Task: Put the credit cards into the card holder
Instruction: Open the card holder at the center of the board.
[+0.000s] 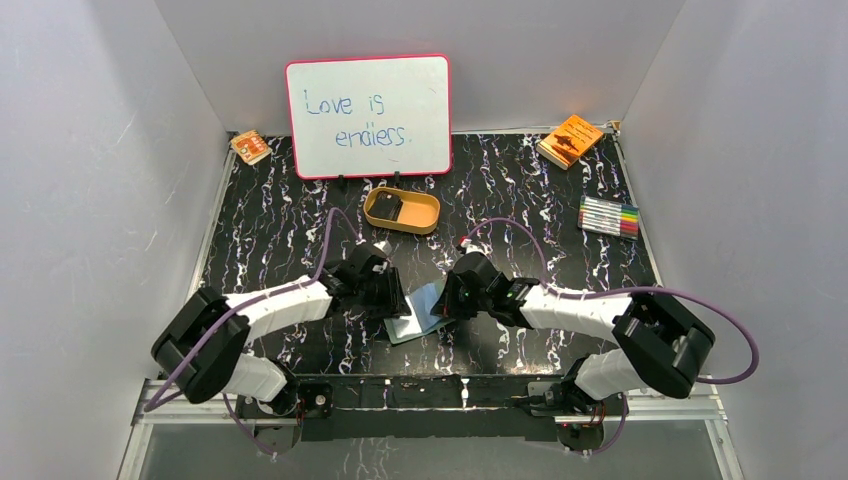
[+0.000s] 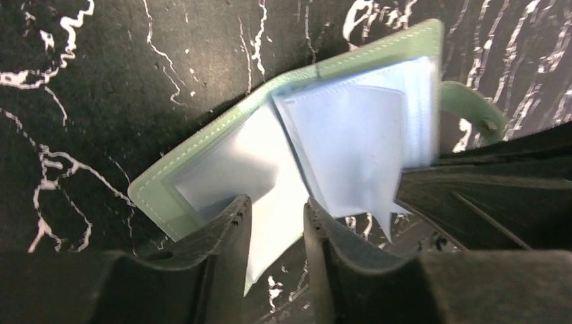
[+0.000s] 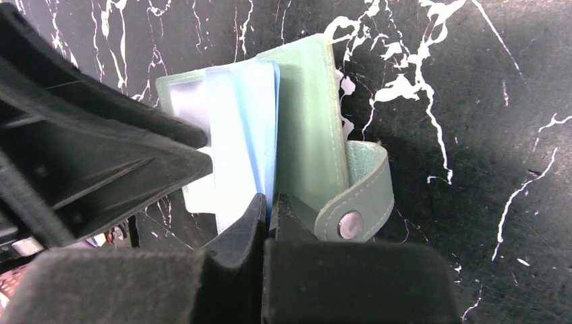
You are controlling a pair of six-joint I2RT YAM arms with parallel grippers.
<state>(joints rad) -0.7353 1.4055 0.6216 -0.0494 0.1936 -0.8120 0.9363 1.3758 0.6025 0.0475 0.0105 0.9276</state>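
Card holder (image 1: 418, 312) lies open in front of the orange tin (image 1: 403, 229); right gripper (image 3: 268, 202) pinches a clear sleeve (image 3: 236, 135), left gripper (image 2: 276, 206) stands narrowly parted astride another.

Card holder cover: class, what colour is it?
The card holder is sage green, clearest in the right wrist view.

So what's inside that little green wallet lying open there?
Inside the card holder: pale bluish clear sleeves, and what shows of them looks empty, no card. Parts of them are hidden behind the left tool and right tool.
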